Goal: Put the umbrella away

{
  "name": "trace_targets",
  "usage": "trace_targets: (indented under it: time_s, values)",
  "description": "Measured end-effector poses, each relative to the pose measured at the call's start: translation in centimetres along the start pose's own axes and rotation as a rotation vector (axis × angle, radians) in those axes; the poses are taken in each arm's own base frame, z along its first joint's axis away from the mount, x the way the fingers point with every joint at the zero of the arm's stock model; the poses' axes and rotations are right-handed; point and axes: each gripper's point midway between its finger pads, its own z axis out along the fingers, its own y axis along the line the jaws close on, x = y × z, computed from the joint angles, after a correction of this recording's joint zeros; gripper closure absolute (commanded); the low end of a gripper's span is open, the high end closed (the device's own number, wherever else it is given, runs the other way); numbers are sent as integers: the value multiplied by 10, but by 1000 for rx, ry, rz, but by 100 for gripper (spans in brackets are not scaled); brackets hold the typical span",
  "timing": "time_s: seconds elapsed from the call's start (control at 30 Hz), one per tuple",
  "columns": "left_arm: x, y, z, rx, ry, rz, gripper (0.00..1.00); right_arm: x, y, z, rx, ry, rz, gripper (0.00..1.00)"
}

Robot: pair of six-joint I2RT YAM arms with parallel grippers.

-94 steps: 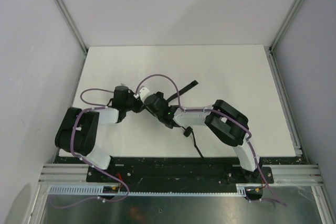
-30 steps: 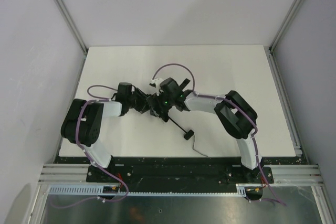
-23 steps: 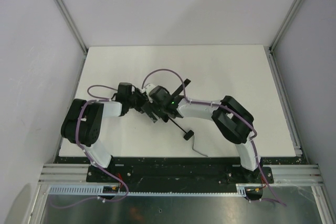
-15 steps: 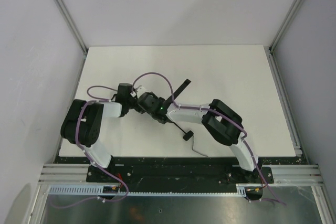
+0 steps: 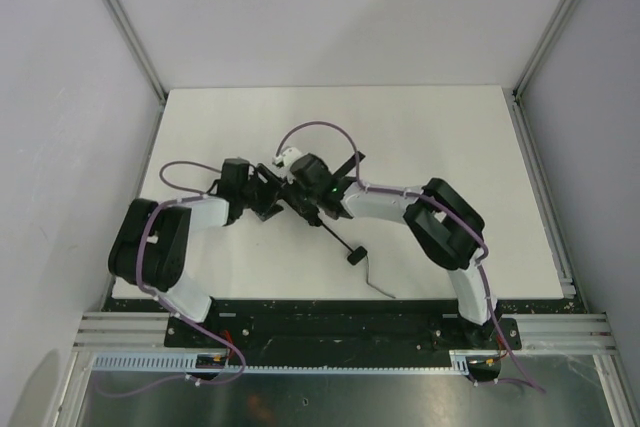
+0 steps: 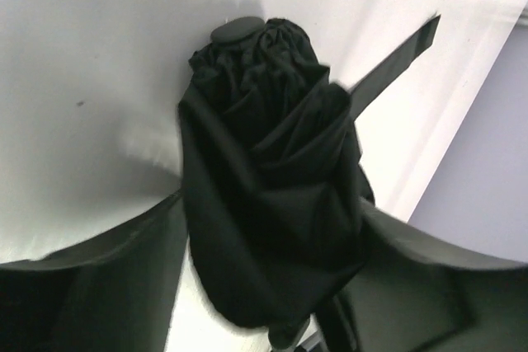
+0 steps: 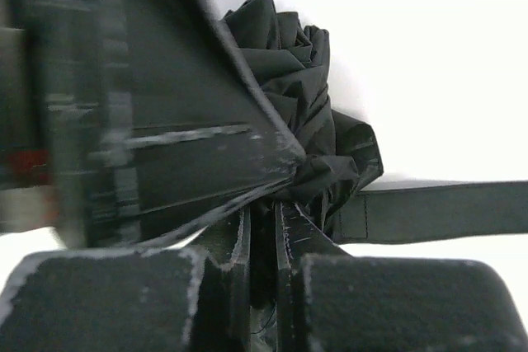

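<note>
The black umbrella [image 6: 264,162] lies folded on the white table, its canopy bunched between my two grippers in the middle of the top view. Its closure strap [image 5: 348,164] sticks out to the upper right. The thin shaft runs down to the handle [image 5: 356,258], with the wrist cord [image 5: 378,282] trailing toward the table's front edge. My left gripper [image 5: 267,197] stands open around the canopy, one finger [image 6: 82,286] on each side. My right gripper [image 7: 264,212] is shut on a fold of canopy fabric [image 7: 318,166], right beside the left gripper's finger [image 7: 165,146].
The white table [image 5: 450,137] is boxed in by pale walls and metal frame posts [image 5: 120,22] at the back corners. Both arms' purple cables [image 5: 320,129] loop above the wrists. The black base rail [image 5: 330,322] runs along the near edge.
My right gripper is still shut on the canopy fabric, its wrist having swung left and then back. My left gripper's jaws have widened around the umbrella.
</note>
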Motion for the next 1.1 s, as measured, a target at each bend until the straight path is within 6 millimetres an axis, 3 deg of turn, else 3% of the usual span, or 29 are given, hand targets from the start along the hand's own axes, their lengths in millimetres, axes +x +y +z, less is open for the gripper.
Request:
trace_targets:
  time_s: [0.1, 0.3, 0.47, 0.63, 0.73, 0.83, 1.0, 1.1]
  values:
    - [-5, 3, -14, -5, -26, 15, 3, -4, -4, 3, -127, -15, 82, 100]
    - [-15, -8, -37, 31, -72, 53, 1, -6, -7, 3, -368, -34, 245, 100]
    - [-10, -4, -33, 18, -47, 52, 1, -2, -2, -1, -551, -36, 361, 100]
    - [0, 5, -15, -20, 11, 36, 3, 5, 6, -8, -678, -13, 437, 100]
    - [4, -2, -7, -14, 22, 51, 12, 8, 7, -9, -722, -6, 465, 100]
    - [8, -1, -1, -19, 33, 35, 35, 9, 2, -10, -743, -3, 485, 99]
    - [12, -1, 8, -8, 59, -9, 69, 11, -3, -13, -750, 3, 500, 90]
    - [14, -3, 10, 1, 70, -20, 84, 12, -3, -17, -739, 15, 506, 79]
